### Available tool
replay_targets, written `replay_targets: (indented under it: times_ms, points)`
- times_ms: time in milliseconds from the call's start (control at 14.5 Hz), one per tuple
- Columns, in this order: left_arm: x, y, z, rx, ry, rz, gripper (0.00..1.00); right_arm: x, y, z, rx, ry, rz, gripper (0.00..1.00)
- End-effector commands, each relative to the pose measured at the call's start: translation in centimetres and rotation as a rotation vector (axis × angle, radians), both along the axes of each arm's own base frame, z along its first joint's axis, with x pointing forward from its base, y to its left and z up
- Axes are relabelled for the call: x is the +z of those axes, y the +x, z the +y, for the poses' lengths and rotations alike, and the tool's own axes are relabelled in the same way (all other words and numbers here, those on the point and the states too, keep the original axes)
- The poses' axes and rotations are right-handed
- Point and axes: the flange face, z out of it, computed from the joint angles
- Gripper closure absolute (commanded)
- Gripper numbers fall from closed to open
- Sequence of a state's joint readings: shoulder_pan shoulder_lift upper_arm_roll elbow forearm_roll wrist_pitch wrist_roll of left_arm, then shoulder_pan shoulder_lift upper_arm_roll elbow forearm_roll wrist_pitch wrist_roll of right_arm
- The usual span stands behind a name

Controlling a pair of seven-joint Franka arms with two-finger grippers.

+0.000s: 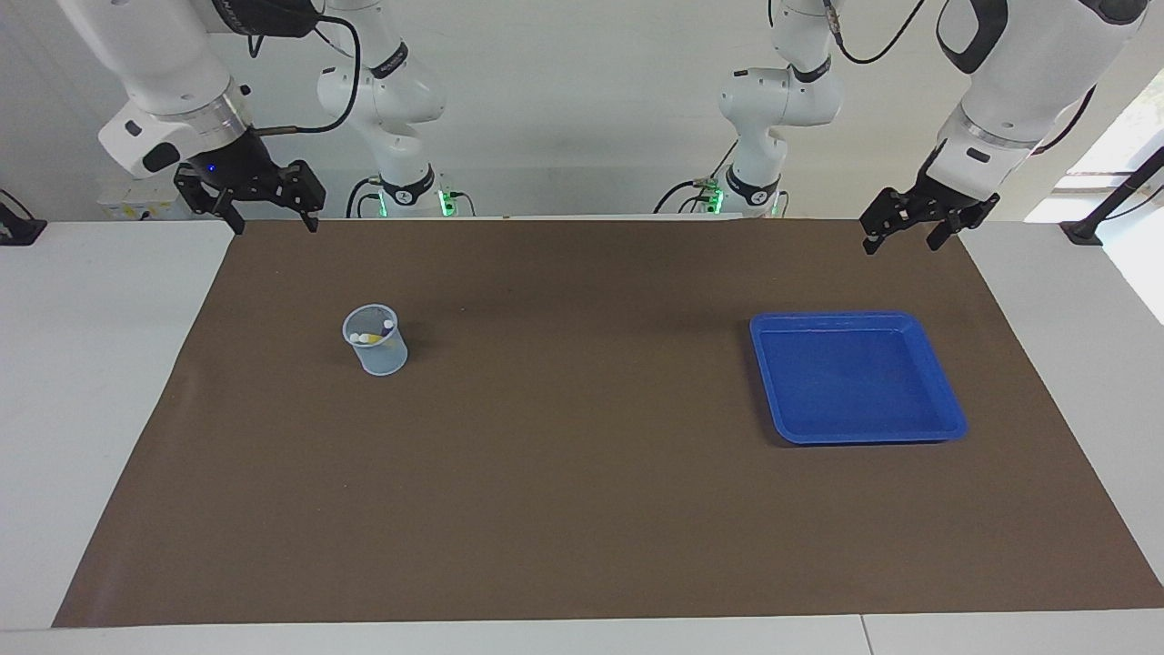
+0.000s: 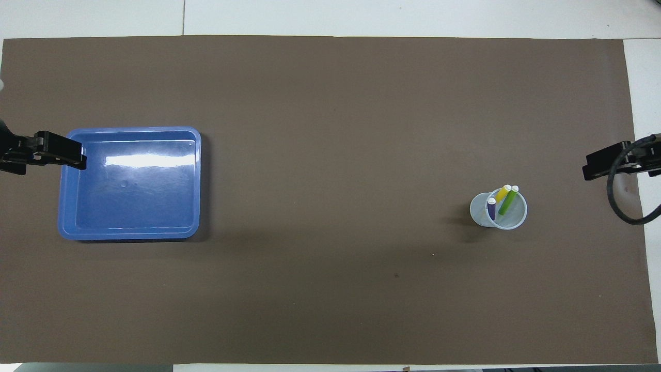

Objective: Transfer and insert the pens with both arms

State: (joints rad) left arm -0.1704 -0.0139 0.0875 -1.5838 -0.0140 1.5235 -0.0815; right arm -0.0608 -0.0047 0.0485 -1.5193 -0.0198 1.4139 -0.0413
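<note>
Three pens stand together in a clear cup (image 1: 375,344) (image 2: 498,212) on the brown mat: a purple pen (image 2: 491,208), a yellow pen (image 2: 503,192) and a green pen (image 2: 507,201). Their pale tips (image 1: 367,337) show over the rim. My right gripper (image 1: 275,226) (image 2: 589,169) hangs open and empty, high over the mat's edge at the right arm's end, well clear of the cup. At the left arm's end my left gripper (image 1: 900,244) (image 2: 76,157) waits open and empty over the mat, above the edge of the blue tray (image 1: 855,317) (image 2: 129,130).
The blue tray holds nothing. The brown mat (image 1: 582,509) covers most of the white table (image 1: 91,364). A black cable loop (image 2: 619,206) hangs from the right wrist over the mat's edge.
</note>
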Motion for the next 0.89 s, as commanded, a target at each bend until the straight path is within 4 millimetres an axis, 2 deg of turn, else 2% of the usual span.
replay_targets:
  times_ms: [0, 826]
  points:
    - [0.5, 0.0, 0.24, 0.005, 0.011, -0.018, 0.0, 0.29, 0.18, -0.35, -0.018, -0.015, 0.0, 0.0]
    - [0.55, 0.07, 0.32, 0.009, 0.01, -0.024, 0.0, 0.28, 0.16, -0.18, -0.014, -0.001, 0.002, 0.0]
